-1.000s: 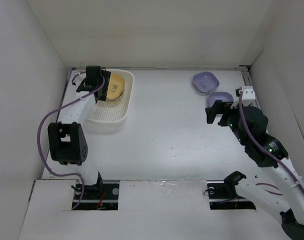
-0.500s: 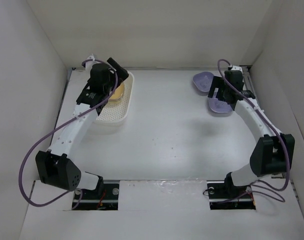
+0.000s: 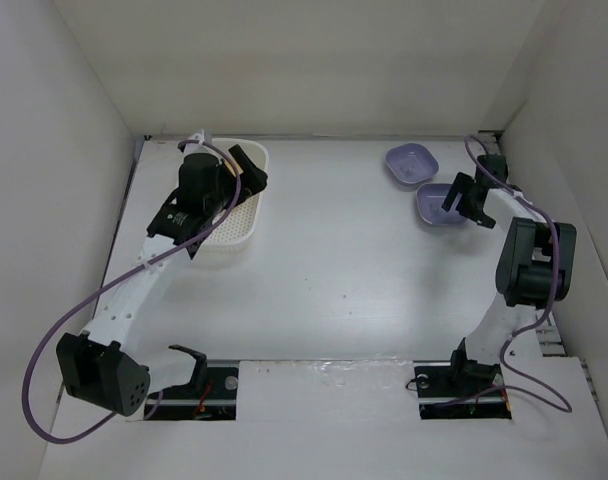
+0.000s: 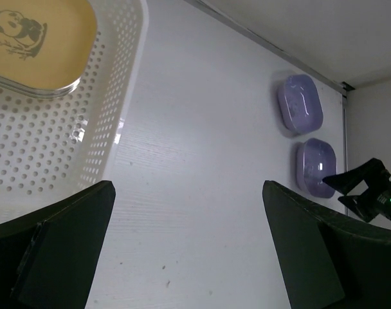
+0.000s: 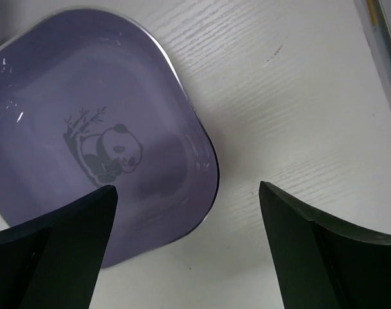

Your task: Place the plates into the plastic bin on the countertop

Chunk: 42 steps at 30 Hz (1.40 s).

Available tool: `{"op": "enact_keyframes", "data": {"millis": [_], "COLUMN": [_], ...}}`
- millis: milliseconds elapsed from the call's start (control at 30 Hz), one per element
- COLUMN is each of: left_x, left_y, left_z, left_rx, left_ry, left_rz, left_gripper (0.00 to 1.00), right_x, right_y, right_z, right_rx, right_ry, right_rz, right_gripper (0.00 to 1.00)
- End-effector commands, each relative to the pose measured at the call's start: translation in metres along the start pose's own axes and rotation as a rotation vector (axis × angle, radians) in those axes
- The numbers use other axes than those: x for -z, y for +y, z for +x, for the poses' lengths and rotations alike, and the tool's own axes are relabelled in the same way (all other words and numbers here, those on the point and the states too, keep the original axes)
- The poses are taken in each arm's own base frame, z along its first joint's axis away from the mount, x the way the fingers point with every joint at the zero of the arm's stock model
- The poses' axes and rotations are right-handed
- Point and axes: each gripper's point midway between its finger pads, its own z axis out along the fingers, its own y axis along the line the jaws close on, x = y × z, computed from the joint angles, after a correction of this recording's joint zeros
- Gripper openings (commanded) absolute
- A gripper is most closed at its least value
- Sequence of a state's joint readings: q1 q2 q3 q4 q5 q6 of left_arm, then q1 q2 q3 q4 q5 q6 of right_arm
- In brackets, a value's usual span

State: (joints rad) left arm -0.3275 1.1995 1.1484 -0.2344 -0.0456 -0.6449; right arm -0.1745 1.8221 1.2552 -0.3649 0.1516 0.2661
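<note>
Two lavender plates lie on the countertop [image 3: 334,260] at the back right: a far one [image 3: 412,163] and a near one [image 3: 432,206]. My right gripper [image 3: 455,199] is open and empty at the near plate's right edge. In the right wrist view [image 5: 186,251] the rim of that panda-print plate [image 5: 99,148] lies between the fingers. The plastic bin [image 3: 227,228] stands at the back left. My left gripper [image 3: 251,168] is open and empty above its right rim. The left wrist view shows the bin [image 4: 112,116] holding a stack topped by a yellow-orange plate [image 4: 38,38].
White walls close in the countertop on three sides. The left wrist view [image 4: 189,251] also shows both lavender plates [image 4: 300,103] [image 4: 316,166] and my right gripper [image 4: 369,190] beside the near one. A metal rail runs along the right wall [image 3: 496,160].
My left gripper has moved off the stack in the bin toward its right rim. My right gripper has swung to the near lavender plate and settled at its right edge.
</note>
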Motion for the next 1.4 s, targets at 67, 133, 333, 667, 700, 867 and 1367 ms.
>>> {"op": "enact_keyframes", "data": {"millis": [67, 133, 333, 667, 700, 867, 1367], "left_x": [0.005, 0.007, 0.002, -0.043, -0.043, -0.070, -0.116], "left_y": [-0.011, -0.014, -0.012, -0.050, -0.073, -0.126, -0.123], "left_z": [0.003, 0.004, 0.007, 0.048, 0.067, 0.109, 0.142], "left_rx": [-0.034, -0.047, -0.049, -0.111, -0.144, -0.167, -0.290], "left_ry": [0.000, 0.007, 0.021, 0.140, 0.168, 0.262, 0.230], "left_rz": [0.050, 0.056, 0.044, 0.094, 0.126, 0.194, 0.105], "left_gripper": [1.00, 1.00, 1.00, 1.00, 1.00, 1.00, 0.81], "right_x": [-0.025, -0.027, -0.023, 0.059, 0.079, 0.119, 0.225], "right_y": [-0.003, -0.003, -0.004, 0.010, 0.021, 0.086, 0.204], "right_z": [-0.002, -0.008, -0.005, -0.013, -0.023, -0.013, 0.010], "right_rx": [-0.025, -0.025, -0.020, -0.037, -0.027, 0.090, 0.308], "right_ry": [0.020, 0.009, 0.055, -0.099, -0.150, -0.198, -0.280], "right_rz": [-0.043, -0.035, -0.023, -0.043, -0.078, -0.169, -0.536], "right_gripper": [0.93, 0.82, 0.24, 0.00, 0.00, 0.00, 0.00]}}
